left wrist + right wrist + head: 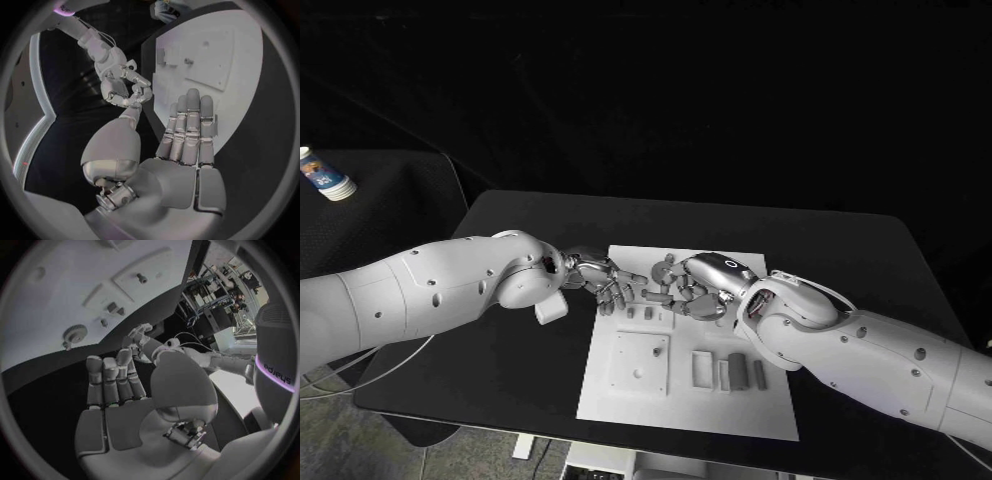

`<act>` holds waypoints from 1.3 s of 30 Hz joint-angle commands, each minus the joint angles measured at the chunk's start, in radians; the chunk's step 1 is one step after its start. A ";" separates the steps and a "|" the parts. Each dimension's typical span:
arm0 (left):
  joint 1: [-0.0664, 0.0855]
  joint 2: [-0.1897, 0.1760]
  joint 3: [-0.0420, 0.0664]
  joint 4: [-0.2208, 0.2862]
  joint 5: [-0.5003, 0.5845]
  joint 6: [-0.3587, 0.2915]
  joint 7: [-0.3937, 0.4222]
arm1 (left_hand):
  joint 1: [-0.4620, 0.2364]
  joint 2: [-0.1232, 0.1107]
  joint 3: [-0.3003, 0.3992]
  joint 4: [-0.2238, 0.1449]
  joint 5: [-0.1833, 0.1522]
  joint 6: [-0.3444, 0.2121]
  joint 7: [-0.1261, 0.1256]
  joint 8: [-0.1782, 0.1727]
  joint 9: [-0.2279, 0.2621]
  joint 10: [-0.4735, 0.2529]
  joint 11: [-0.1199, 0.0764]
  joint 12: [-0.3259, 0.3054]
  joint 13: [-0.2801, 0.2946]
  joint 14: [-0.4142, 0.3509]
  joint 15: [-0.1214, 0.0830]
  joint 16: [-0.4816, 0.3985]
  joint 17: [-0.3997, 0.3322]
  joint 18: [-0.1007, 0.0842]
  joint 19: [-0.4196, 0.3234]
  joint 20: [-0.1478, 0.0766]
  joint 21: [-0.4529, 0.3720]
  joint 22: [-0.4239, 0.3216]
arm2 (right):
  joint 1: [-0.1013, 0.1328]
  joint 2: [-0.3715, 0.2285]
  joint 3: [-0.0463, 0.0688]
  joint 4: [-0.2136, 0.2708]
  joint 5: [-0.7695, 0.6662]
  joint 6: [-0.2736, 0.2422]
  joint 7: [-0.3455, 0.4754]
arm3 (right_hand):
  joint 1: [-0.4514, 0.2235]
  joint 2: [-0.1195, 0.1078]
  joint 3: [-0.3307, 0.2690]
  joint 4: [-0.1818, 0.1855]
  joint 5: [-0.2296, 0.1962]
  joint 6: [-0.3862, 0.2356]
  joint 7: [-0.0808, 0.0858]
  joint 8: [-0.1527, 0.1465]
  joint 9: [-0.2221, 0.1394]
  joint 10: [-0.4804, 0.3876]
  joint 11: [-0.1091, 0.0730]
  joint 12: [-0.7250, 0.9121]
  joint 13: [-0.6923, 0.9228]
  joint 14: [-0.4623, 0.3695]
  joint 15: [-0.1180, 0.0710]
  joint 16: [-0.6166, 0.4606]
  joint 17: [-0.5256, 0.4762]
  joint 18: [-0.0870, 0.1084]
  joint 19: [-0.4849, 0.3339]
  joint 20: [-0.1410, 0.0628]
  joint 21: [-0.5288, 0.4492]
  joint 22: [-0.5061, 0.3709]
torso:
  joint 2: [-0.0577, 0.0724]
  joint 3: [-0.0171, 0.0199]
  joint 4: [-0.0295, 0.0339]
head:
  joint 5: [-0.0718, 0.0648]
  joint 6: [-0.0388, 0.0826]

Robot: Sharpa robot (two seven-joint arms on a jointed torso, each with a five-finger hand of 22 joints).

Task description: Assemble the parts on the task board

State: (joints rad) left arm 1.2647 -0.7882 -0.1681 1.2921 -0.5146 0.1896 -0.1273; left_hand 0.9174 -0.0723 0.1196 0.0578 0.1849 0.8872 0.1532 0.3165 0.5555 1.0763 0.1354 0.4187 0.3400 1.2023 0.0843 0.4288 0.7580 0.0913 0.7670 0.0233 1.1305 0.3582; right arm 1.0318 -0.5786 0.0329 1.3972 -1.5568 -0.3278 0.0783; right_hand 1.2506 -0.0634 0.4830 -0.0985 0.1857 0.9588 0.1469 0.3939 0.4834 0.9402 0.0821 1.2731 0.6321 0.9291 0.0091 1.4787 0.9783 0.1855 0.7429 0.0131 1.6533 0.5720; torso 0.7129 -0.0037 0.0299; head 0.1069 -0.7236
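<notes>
The white task board (687, 400) lies in the middle of the black table. Grey parts rest on it: a square plate (640, 360) and several upright bars (737, 368). In the right wrist view the board (56, 285) also carries a gear (75, 333), a peg (142, 277) and small blocks (112, 307). My left hand (600, 280) and right hand (692, 292) meet over the board's far end, fingertips nearly touching. The left hand (187, 135) has its fingers straight and its palm bare. Fingers of the right hand (115, 385) are partly curled, most likely holding something.
A stack of white and blue paper cups stands off the table at the far left. Bare black table (862, 250) surrounds the board on all sides. Both forearms come in from the sides toward the board's far end.
</notes>
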 commanded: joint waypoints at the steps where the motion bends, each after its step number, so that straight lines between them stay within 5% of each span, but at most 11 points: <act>1: 0.001 0.002 0.000 0.001 0.128 0.008 0.030 | 0.011 0.002 -0.009 -0.002 -0.001 -0.013 -0.001 -0.007 -0.004 -0.022 0.002 -0.012 -0.004 -0.010 0.004 -0.010 0.003 0.016 -0.004 0.002 -0.008 -0.003 | 0.000 0.001 0.000 0.002 0.006 -0.001 0.008 | 0.006 0.003 0.002 -0.002 0.007 0.011 0.002 0.003 0.002 0.003 -0.001 0.001 -0.001 0.008 -0.002 0.007 -0.001 0.022 0.009 0.000 0.129 0.001 | 0.000 0.0006 -0.0001 | -0.001 0.000; 20: 0.001 0.020 -0.006 0.010 0.148 0.081 0.000 | 0.034 0.022 -0.024 -0.006 0.000 -0.035 -0.003 -0.009 -0.010 -0.076 0.001 -0.041 -0.011 -0.036 0.013 -0.028 0.012 0.011 -0.026 0.006 -0.022 -0.010 | 0.000 0.008 0.001 0.014 0.006 -0.004 0.010 | 0.008 0.003 0.005 -0.006 0.007 0.011 0.002 0.002 0.002 0.003 -0.001 0.001 -0.002 0.008 -0.002 0.007 -0.001 0.022 0.010 -0.001 0.129 0.002 | 0.001 0.0009 0.0001 | 0.000 -0.005; 33: 0.001 0.026 -0.006 0.009 0.141 0.108 0.012 | 0.144 0.085 0.007 -0.061 0.000 -0.002 -0.019 0.015 -0.002 -0.057 -0.014 -0.031 0.000 -0.037 0.015 -0.033 0.040 0.009 -0.028 0.009 -0.022 -0.009 | 0.000 0.011 0.001 0.011 0.005 0.001 0.008 | 0.009 0.004 0.006 -0.007 0.008 0.011 0.002 0.002 0.002 0.003 -0.001 0.001 -0.002 0.008 -0.002 0.007 -0.001 0.023 0.010 -0.001 0.129 0.002 | 0.000 0.0004 0.0002 | -0.001 -0.007; 39: 0.001 0.026 -0.006 0.009 0.137 0.118 0.016 | 0.182 0.095 0.027 -0.084 0.000 0.015 -0.022 0.023 0.001 -0.042 -0.018 -0.026 0.003 -0.036 0.014 -0.034 0.050 0.009 -0.027 0.010 -0.022 -0.009 | 0.000 0.011 0.001 0.009 0.003 0.001 0.007 | 0.009 0.004 0.007 -0.008 0.008 0.011 0.002 0.002 0.002 0.003 -0.001 0.001 -0.002 0.008 -0.002 0.007 -0.001 0.023 0.010 -0.001 0.129 0.002 | 0.000 0.0004 0.0005 | 0.000 -0.008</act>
State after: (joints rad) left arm 1.2649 -0.7644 -0.1742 1.2991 -0.3775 0.2769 -0.1259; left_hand 1.0892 0.0222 0.1461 -0.0184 0.1849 0.8942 0.1298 0.3340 0.5548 1.0244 0.1169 0.3885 0.3410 1.1715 0.1002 0.4000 0.8061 0.0852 0.7431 0.0319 1.1143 0.3496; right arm 1.0317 -0.5687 0.0332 1.4056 -1.5514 -0.3296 0.0794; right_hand 1.2523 -0.0619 0.4859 -0.1066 0.1896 0.9594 0.1464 0.3922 0.4829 0.9402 0.0821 1.2731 0.6313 0.9312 0.0069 1.4787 0.9785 0.1856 0.7458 0.0105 1.6532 0.5727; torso 0.7132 -0.0032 0.0301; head 0.1064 -0.7310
